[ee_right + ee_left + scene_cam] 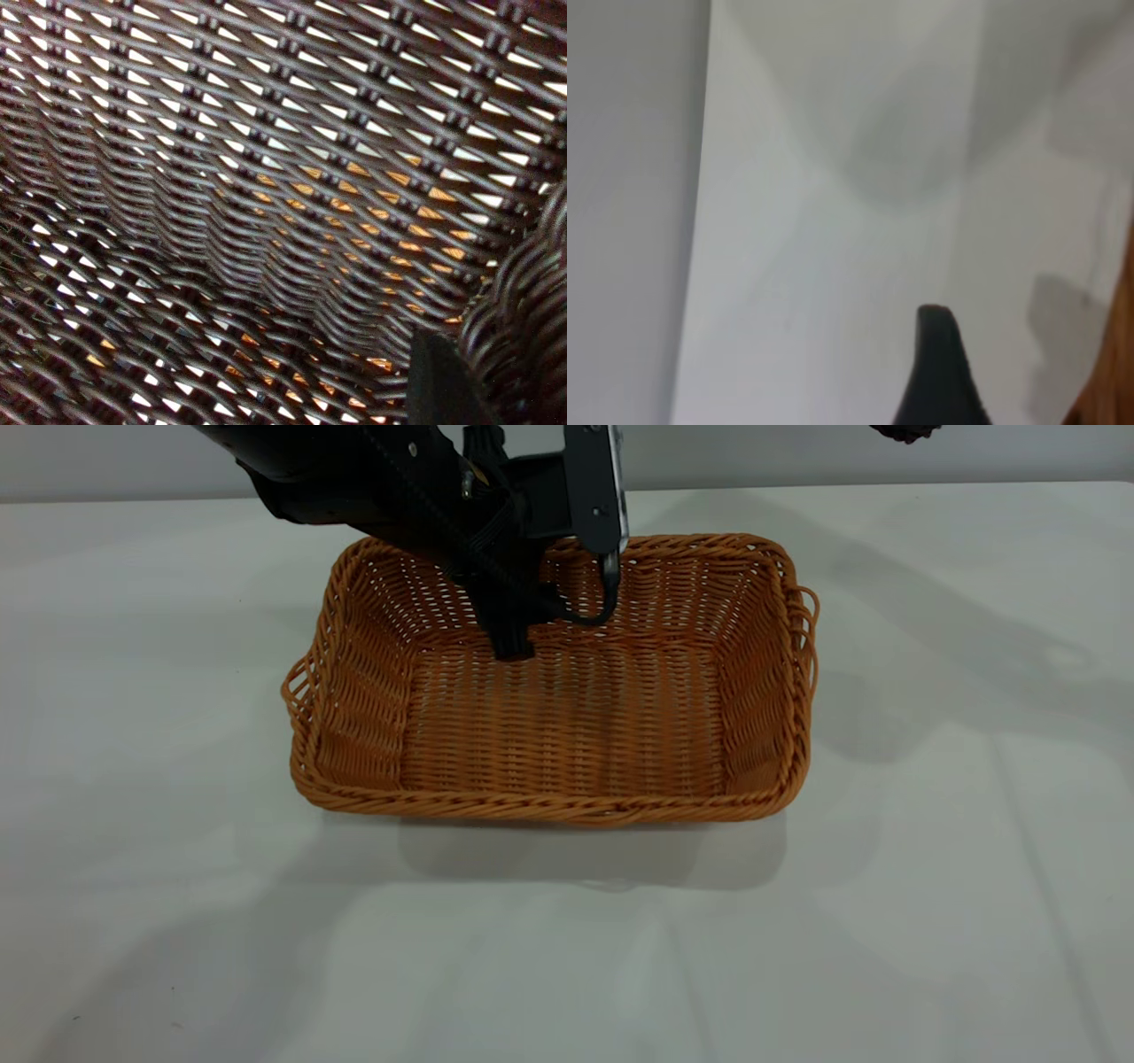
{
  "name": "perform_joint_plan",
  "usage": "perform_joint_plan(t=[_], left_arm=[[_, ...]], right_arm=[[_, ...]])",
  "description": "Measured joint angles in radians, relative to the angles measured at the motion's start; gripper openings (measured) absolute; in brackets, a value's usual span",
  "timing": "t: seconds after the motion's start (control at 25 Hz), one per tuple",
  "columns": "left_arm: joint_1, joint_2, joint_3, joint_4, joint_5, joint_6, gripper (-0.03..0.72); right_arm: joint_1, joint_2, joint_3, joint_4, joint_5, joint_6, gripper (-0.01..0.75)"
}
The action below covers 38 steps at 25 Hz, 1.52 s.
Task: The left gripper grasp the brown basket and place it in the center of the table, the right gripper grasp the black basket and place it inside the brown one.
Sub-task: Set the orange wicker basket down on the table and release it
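One brown basket (567, 726) shows whole; black basket (266, 177) fills the right wrist view; the left gripper is open, the right one most likely closed on the black basket.

Frontal overview; two close wrist views

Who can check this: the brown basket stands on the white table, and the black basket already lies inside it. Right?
Not quite. The brown basket stands on the table but holds no basket, as the exterior view shows. The black basket fills the right wrist view.
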Motion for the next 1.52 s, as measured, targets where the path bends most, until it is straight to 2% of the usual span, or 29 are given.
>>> perform_joint_plan(t=[0.2, 0.44, 0.52, 0.6, 0.8, 1.08, 1.28, 1.4, 1.52], left_arm=[[0.0, 0.009, 0.0, 0.036, -0.034, -0.015, 0.49], [-0.002, 0.009, 0.002, 0.067, -0.29, 0.011, 0.492], [-0.002, 0.009, 0.002, 0.075, -0.33, 0.011, 0.492], [-0.002, 0.009, 0.002, 0.083, -0.318, -0.005, 0.489], [0.001, -0.001, -0.005, 0.117, -0.143, -0.1, 0.469], [0.0, 0.013, 0.0, 0.296, 0.054, -0.267, 0.411], [0.0, 0.013, 0.0, 0.445, 0.035, -0.362, 0.378], [0.0, 0.013, 0.0, 0.431, -0.029, -0.369, 0.372], [0.0, 0.013, 0.0, 0.348, -0.086, -0.371, 0.374]], right_arm=[[0.0, 0.0, 0.0, 0.0, 0.001, -0.02, 0.197], [0.0, 0.0, 0.0, -0.001, 0.018, -0.025, 0.197], [0.0, 0.0, 0.0, -0.001, 0.019, -0.025, 0.197], [0.0, 0.0, 0.0, -0.001, 0.019, -0.025, 0.198], [0.0, 0.0, 0.0, -0.001, 0.02, -0.025, 0.198], [0.0, 0.0, 0.0, -0.001, 0.02, -0.026, 0.198], [0.0, 0.0, 0.0, -0.001, 0.024, -0.026, 0.198], [0.0, 0.0, 0.0, -0.001, 0.028, -0.026, 0.199], [0.0, 0.0, 0.0, -0.001, 0.028, -0.033, 0.199]])
